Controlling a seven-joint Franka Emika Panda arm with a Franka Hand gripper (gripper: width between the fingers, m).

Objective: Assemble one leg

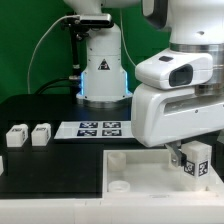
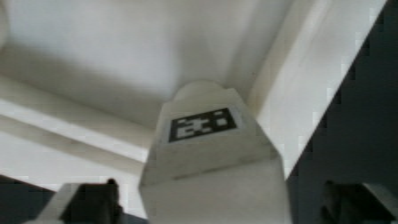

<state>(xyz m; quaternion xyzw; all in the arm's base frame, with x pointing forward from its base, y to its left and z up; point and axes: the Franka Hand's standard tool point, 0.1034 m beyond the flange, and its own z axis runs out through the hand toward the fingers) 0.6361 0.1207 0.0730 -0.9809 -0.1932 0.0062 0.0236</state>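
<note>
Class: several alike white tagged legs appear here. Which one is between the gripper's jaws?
The leg at the exterior view's right, between the gripper's open jaws in the white tray piece. The two other legs sit untouched on the black table at the left.

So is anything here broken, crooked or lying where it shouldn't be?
Nothing stands out. One leg stands between the gripper's open jaws in the white tray-like piece, and the wrist view shows that leg whole, its tag intact. Two more legs stand side by side at the exterior view's left, near the marker board. No damage shows.

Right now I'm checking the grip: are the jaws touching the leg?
Not touching. The wrist view shows the leg between both open jaws, a gap either side.
</note>
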